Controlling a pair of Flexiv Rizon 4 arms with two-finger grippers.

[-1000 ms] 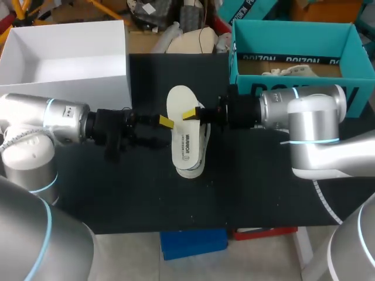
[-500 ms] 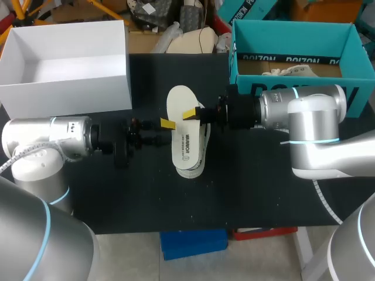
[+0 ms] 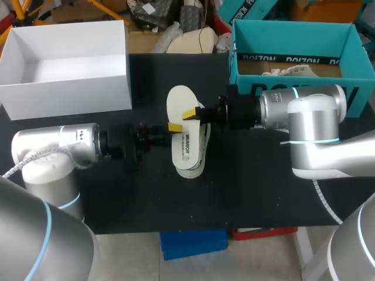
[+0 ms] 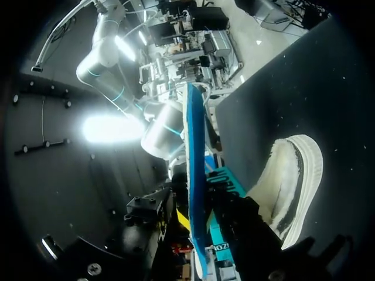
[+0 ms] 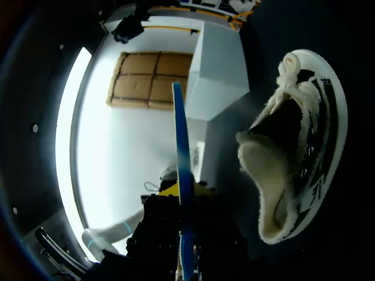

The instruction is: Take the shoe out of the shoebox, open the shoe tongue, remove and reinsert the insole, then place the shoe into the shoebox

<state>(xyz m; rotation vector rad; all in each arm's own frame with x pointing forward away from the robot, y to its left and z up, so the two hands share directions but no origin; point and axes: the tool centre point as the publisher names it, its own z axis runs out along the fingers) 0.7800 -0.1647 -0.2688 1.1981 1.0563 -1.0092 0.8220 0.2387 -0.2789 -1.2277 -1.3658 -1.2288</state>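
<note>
Jaws of right gripper (image 3: 192, 115) clamp insole (image 3: 181, 143), which covers shoe (image 3: 192, 171); shoebox (image 3: 293, 36) nearby.

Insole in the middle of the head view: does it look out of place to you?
Yes: the insole is out of the shoe, held flat in the air above it, pinched at one edge by the right gripper, with the left gripper at the opposite edge. Nothing looks spilled or damaged.

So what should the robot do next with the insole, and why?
Probably lower the insole into the shoe. The right gripper holds it out of the shoe, which lies below with its mouth open, so putting it back looks next.
</note>
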